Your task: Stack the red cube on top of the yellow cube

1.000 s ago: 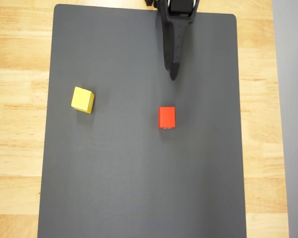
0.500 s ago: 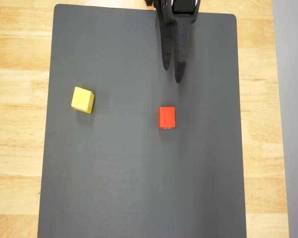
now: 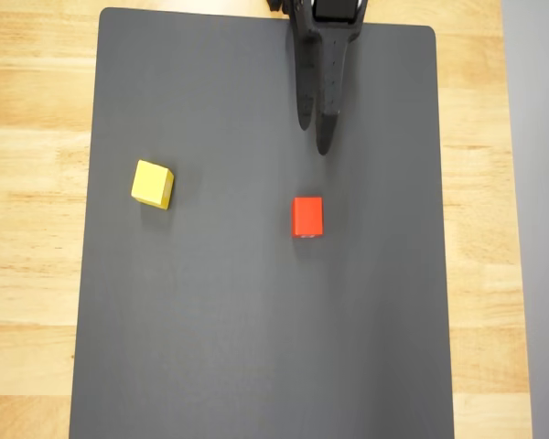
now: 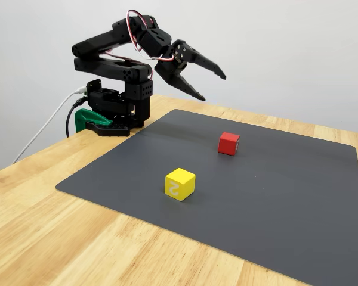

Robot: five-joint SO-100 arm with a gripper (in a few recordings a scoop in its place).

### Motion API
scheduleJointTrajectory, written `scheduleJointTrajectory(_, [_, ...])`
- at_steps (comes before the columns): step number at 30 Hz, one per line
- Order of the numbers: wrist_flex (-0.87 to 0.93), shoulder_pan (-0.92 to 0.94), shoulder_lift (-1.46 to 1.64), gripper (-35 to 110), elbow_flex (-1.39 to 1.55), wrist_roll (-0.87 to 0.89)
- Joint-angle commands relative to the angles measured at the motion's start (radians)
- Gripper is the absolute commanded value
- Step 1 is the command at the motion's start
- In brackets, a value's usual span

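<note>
Change: gripper (image 3: 315, 137) fingers sit closer together than half a second ago, cubes unmoved.
Arm pose: folded, gripper raised above mat (image 4: 298, 196), wide open, empty.
Red cube (image 3: 307, 216): just ahead of the fingertips.
Yellow cube (image 3: 153, 184): well aside; fixed view shows its printed face (image 4: 174, 189).

Matt grey mat (image 3: 256, 320) on grained wooden table (image 3: 27, 137)

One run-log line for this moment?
gripper: open, raised, empty | red cube: on mat, untouched | yellow cube: on mat, apart | stack: not yet done

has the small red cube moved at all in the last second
No. In the overhead view the small bright red cube sits at the same spot on the dark grey mat, equally far from its right edge.
</note>
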Motion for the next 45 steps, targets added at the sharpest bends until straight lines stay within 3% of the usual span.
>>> scheduleJointTrajectory(1, [-0.067, 0.017, -0.232, 28, -0.115, 0.014])
scheduleJointTrajectory(21, [-0.152, 0.034, -0.623, 26, -0.199, 0.058])
scheduleJointTrajectory(45, [-0.018, -0.02, -0.968, 25, -0.462, 0.021])
